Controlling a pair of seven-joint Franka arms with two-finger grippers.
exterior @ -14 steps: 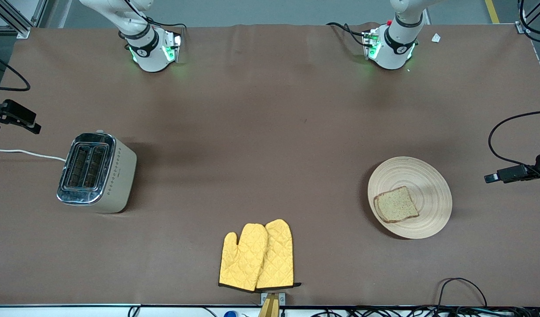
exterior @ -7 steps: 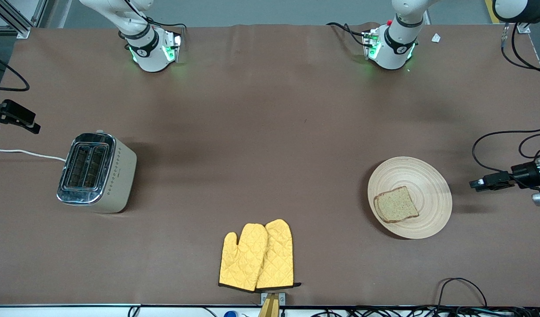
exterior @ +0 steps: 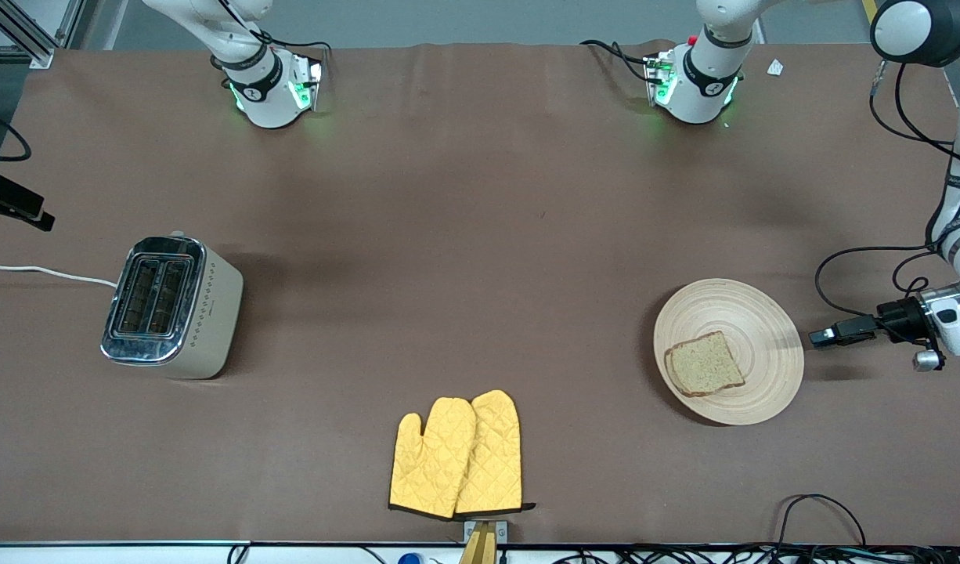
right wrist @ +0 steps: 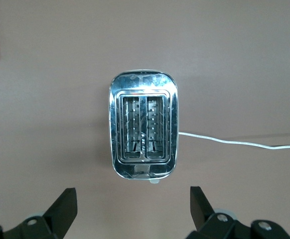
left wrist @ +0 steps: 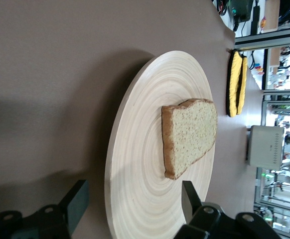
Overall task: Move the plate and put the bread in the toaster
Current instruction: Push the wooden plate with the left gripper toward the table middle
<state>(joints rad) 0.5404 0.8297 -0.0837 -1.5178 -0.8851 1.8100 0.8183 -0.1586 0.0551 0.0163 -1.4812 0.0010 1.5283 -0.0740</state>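
Note:
The wooden plate (exterior: 762, 329) lies on the table toward the left arm's end, with the bread slice (exterior: 705, 364) on it. My left gripper (exterior: 823, 337) is open and low beside the plate's rim, just short of it. In the left wrist view the plate (left wrist: 145, 164) and bread (left wrist: 190, 137) lie ahead of the left gripper (left wrist: 132, 204), the rim in line with its gap. The toaster (exterior: 171, 308) stands toward the right arm's end. My right gripper (exterior: 18, 207) is open, up beside the toaster. The right wrist view looks down on the toaster's empty slots (right wrist: 144, 124) past that gripper (right wrist: 132, 204).
A pair of yellow oven mitts (exterior: 458, 454) lies near the table's front edge, midway between toaster and plate. The toaster's white cord (exterior: 49, 272) runs off the right arm's end. Black cables (exterior: 821, 509) loop at the front edge near the plate.
My left gripper has moved in from the table's end toward the plate's rim. My right gripper has drifted slightly outward. Plate, bread and toaster have not moved.

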